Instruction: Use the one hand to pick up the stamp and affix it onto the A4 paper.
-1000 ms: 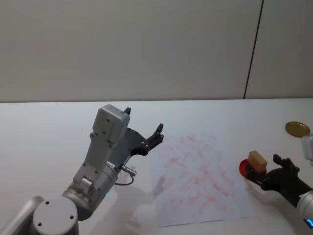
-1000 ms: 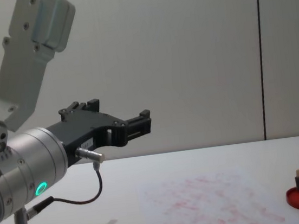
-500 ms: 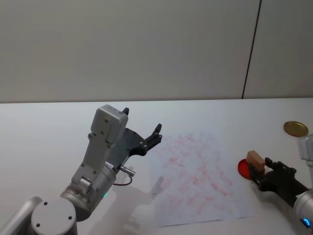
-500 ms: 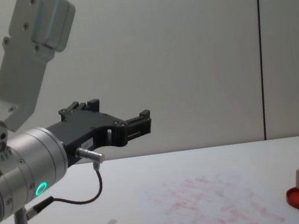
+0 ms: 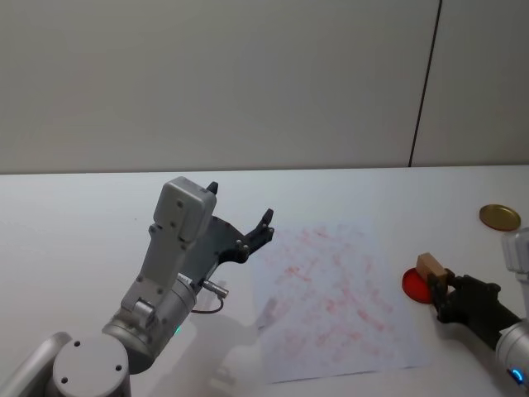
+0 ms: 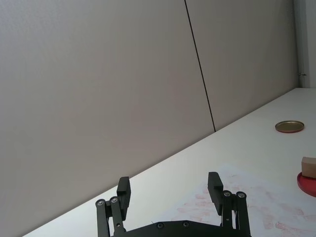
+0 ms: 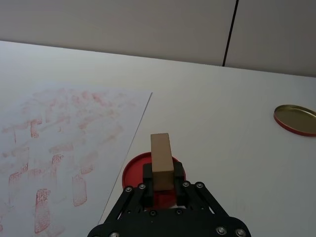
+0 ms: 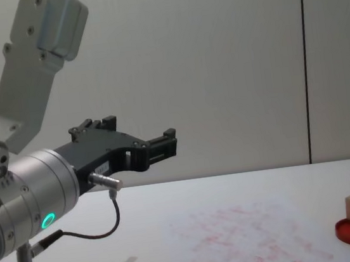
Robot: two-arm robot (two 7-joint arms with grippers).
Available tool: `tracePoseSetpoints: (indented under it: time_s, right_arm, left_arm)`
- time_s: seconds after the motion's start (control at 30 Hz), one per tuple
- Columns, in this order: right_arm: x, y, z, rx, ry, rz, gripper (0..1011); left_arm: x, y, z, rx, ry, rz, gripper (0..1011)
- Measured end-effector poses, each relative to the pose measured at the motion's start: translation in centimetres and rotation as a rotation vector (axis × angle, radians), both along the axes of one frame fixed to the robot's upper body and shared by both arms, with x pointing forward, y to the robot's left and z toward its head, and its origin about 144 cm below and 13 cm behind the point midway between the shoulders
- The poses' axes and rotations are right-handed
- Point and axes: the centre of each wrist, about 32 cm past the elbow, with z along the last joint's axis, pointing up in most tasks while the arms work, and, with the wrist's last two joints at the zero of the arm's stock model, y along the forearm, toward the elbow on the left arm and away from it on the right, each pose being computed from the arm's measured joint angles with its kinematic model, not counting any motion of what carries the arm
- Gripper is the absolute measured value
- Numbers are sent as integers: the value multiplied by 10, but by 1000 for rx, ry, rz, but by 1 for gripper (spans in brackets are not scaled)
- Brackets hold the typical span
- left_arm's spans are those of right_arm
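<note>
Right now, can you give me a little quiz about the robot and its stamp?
1. Fill in: the left gripper, raised to the left of the A4 paper, is ___ (open or shut).
2. Which one holds the stamp? A left gripper; B right gripper.
3. True or false: the A4 paper has red marks on it.
Key: 1 open; 2 B; 3 true.
</note>
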Motion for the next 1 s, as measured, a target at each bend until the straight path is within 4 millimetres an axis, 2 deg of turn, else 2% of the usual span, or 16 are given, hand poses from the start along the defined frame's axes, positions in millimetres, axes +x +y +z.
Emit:
tracePoseSetpoints:
  time_s: [0.4, 1.0]
  right_arm:
    - [-3, 6, 6, -18, -78, 53, 214]
    - [-20, 32, 18, 38, -104, 254, 214]
  left_arm:
    - [0, 0, 0, 0, 0, 0, 993]
    - [0, 0, 0, 0, 0, 0, 993]
